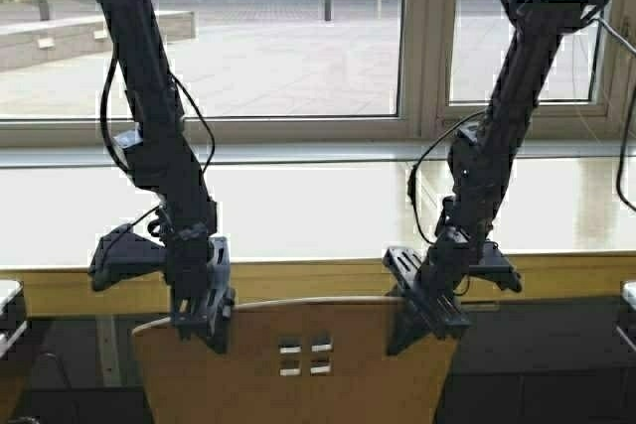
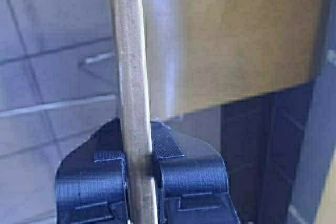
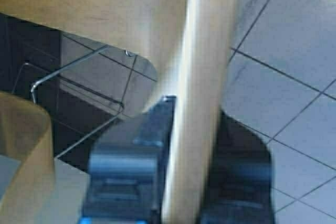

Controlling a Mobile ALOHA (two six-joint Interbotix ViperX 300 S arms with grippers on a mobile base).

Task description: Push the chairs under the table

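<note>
- One chair (image 1: 298, 364) shows in full width in the high view: a light-brown plywood backrest with a rounded top edge and four small square holes (image 1: 305, 358) grouped near its middle.
- The chair stands low in the centre of that view, its backrest just in front of the table's yellowish wood front edge (image 1: 328, 280) and rising slightly above the edge's lower line.
- One table (image 1: 318, 211) runs the whole width of the view, with a glossy pale top that ends at a window sill.
- Two grippers are at work, both on the same backrest.
- The left gripper (image 1: 204, 317) sits on the top edge near the backrest's left corner; the left wrist view shows its two dark fingers (image 2: 94, 179) pressed against either face of the thin plywood edge (image 2: 132, 103), so it is clamped on the chair.
- The right gripper (image 1: 425, 313) sits on the top edge near the backrest's right corner; the right wrist view shows dark fingers (image 3: 128, 166) on both sides of the plywood edge (image 3: 202, 93) (blurred, but the wood plainly fills the gap), so it too grips the chair.
- The right wrist view also shows thin chrome legs (image 3: 79, 85) below the seat and a tiled floor (image 3: 283, 77).
- Two window panes (image 1: 248, 27) stand behind the table, looking out on a paved area.
- At the far left and far right edges of the high view, small pale objects are cut off; I cannot tell what they are.
</note>
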